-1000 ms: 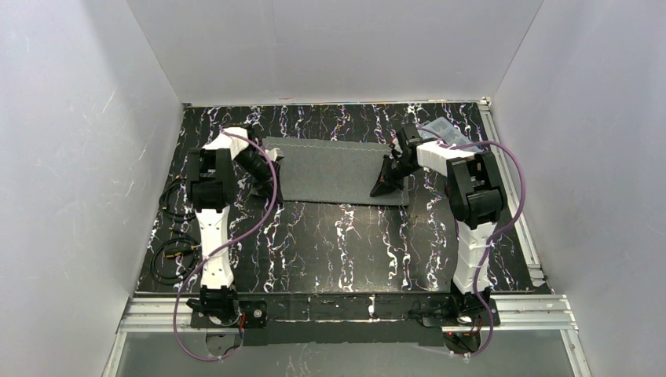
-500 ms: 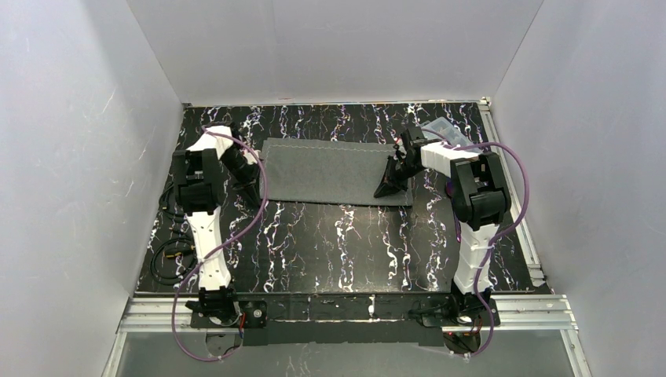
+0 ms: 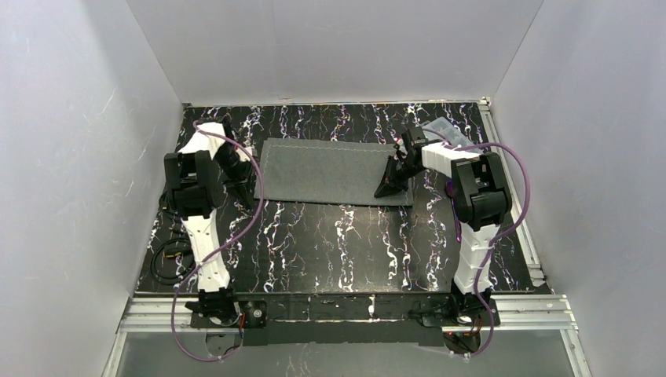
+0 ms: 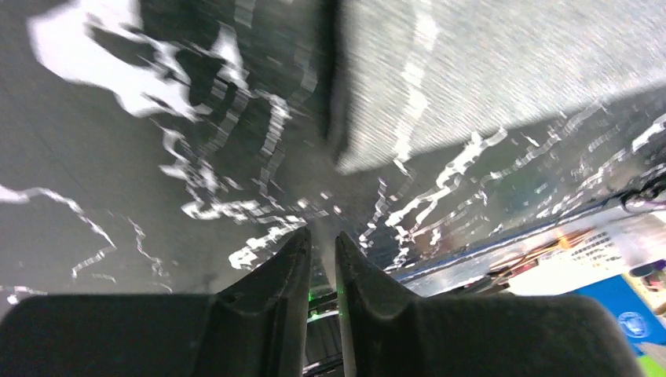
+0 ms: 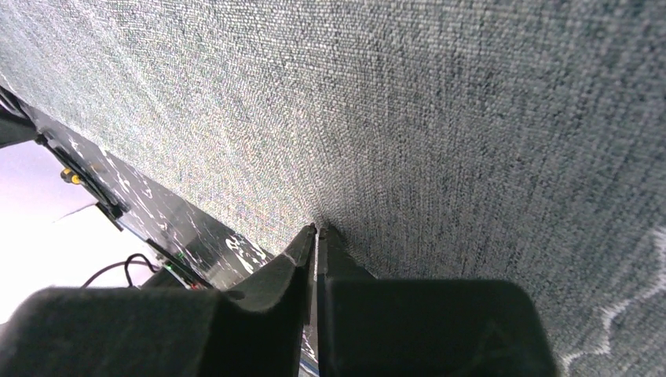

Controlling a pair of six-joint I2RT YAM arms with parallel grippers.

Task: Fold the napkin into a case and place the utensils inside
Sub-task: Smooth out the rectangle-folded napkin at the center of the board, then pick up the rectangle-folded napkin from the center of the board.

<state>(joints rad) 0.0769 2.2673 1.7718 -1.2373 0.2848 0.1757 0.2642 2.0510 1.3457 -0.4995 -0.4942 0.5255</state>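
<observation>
The napkin point(image 3: 334, 169) lies flat at the back of the table as a dark grey rectangle with a stitched far edge. It fills the right wrist view point(image 5: 432, 102), and its near left corner point(image 4: 487, 78) shows in the left wrist view. My right gripper point(image 3: 386, 188) points down on its right end. There its jaws point(image 5: 318, 228) are shut, and the tips press a small pucker into the cloth. My left gripper point(image 3: 247, 198) hangs over bare table left of the napkin, clear of it. Its jaws point(image 4: 323, 236) stand a thin slit apart and hold nothing. The purple utensils are partly in view beside the right arm.
A clear plastic box point(image 3: 440, 129) sits at the back right corner behind the right arm. Black cables point(image 3: 169, 255) lie along the table's left edge. White walls close in the table point(image 3: 338, 236) on three sides.
The left arm has drawn back to the left, off the napkin's left edge. The right gripper stays on the cloth and its jaws have eased apart very slightly.
</observation>
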